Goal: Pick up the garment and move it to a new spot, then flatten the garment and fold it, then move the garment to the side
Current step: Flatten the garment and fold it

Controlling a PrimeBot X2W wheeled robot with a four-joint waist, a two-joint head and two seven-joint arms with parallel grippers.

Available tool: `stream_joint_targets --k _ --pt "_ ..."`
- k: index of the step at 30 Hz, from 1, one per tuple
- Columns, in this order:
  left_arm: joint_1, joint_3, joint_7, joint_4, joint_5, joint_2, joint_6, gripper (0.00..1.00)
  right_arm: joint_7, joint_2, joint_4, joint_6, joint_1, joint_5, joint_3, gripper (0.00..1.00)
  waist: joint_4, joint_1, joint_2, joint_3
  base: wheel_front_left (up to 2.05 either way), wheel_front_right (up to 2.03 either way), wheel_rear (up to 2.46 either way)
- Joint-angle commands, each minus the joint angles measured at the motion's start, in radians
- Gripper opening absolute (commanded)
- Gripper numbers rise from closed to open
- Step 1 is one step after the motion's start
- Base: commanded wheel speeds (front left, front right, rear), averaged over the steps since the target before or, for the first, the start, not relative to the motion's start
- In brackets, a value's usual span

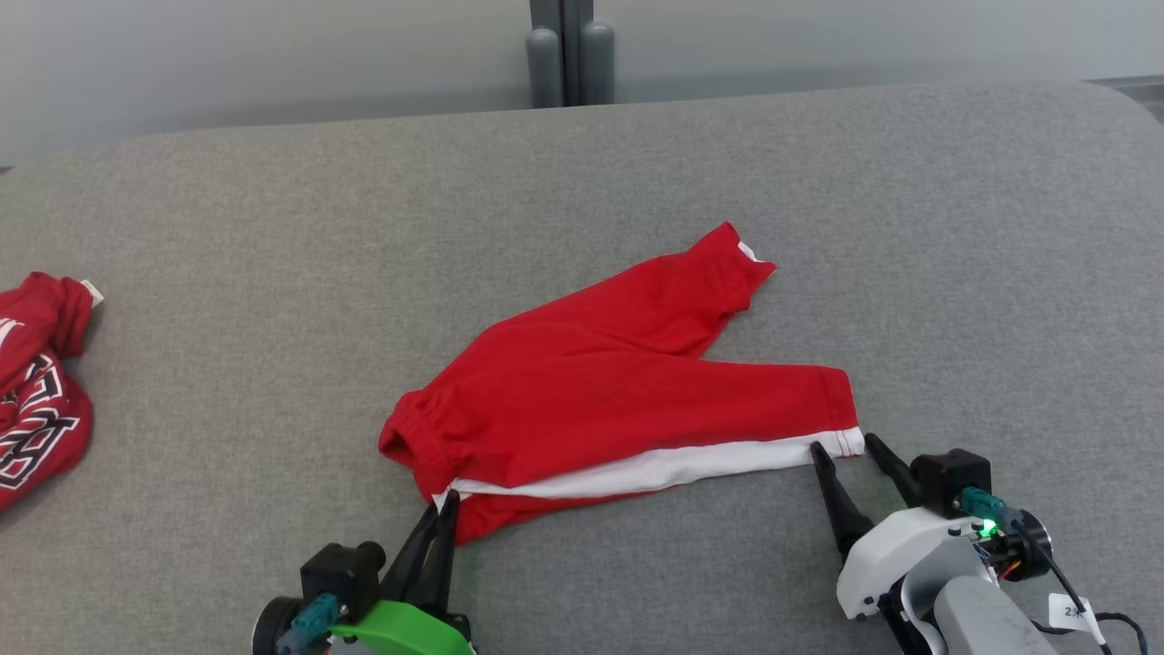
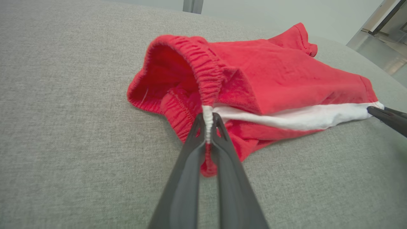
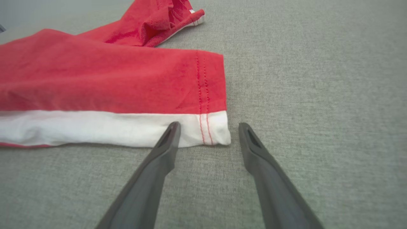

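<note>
One red garment [image 1: 600, 382] with a white side stripe is lying spread out near the middle of the grey counter [image 1: 273, 227]. The left gripper [image 2: 208, 119] is pinching the white strip at the waistband's near corner, its fingers clenched on the cloth. The right gripper [image 3: 209, 127] is holding its fingers released and apart, straddling the white corner of the leg hem. Another red garment [image 1: 36, 391] is lying crumpled well apart at the counter's left edge.
</note>
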Motion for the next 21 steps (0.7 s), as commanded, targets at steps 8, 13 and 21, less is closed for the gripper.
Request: stream_joint_targets --k 8,13,21 --pt "-0.026 0.004 -0.001 -0.017 -0.014 0.011 -0.002 0.00 0.000 -0.004 -0.003 -0.001 -0.009 0.036 0.005 0.00 0.011 0.0000 -0.0001 0.010 0.00 0.00 0.00" --pt "-0.036 0.015 -0.001 -0.096 0.007 0.019 -0.002 0.00 0.000 -0.004 -0.152 -0.001 0.003 0.061 0.001 0.00 0.008 0.0000 -0.0001 -0.013 0.00 0.00 0.00" --pt "-0.097 0.053 -0.001 -0.301 0.039 0.084 -0.002 0.00 0.000 -0.006 -0.437 -0.001 -0.043 0.097 0.023 0.00 -0.031 0.0000 -0.0001 -0.074 0.00 0.00 0.00"
